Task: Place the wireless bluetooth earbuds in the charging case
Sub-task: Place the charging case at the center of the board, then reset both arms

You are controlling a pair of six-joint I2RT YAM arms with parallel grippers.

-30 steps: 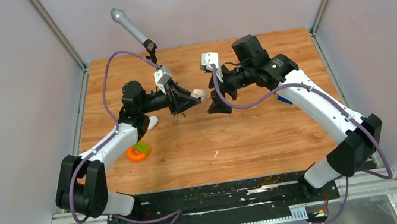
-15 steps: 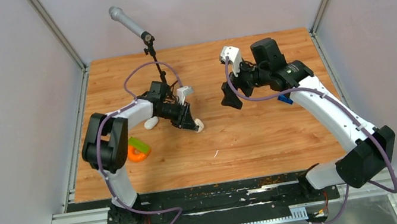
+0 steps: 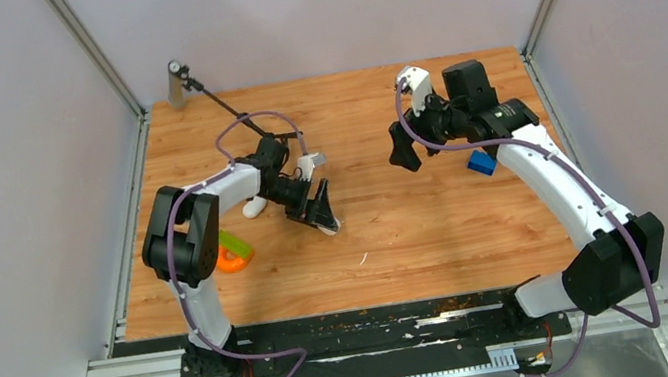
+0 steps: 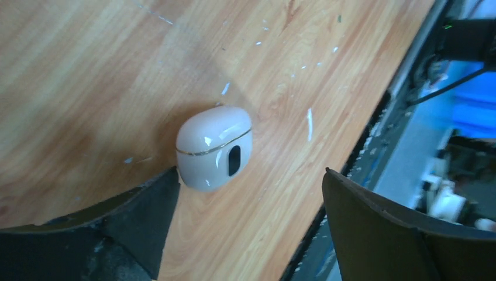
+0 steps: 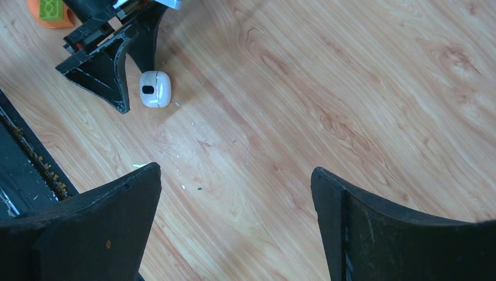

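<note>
Claw (image 4: 250,172) of left arm low, spread around charging case (image 4: 214,147), perhaps touching

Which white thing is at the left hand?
The rounded-square pod with the dark oval, on the table between the open fingers of the left hand; the plain white oval lies beside that arm.

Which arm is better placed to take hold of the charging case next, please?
Left. Its open tool hangs directly over the closed charging case, which lies on the table between its fingers, close to one. The right tool is open too, but well away across the table.
</note>
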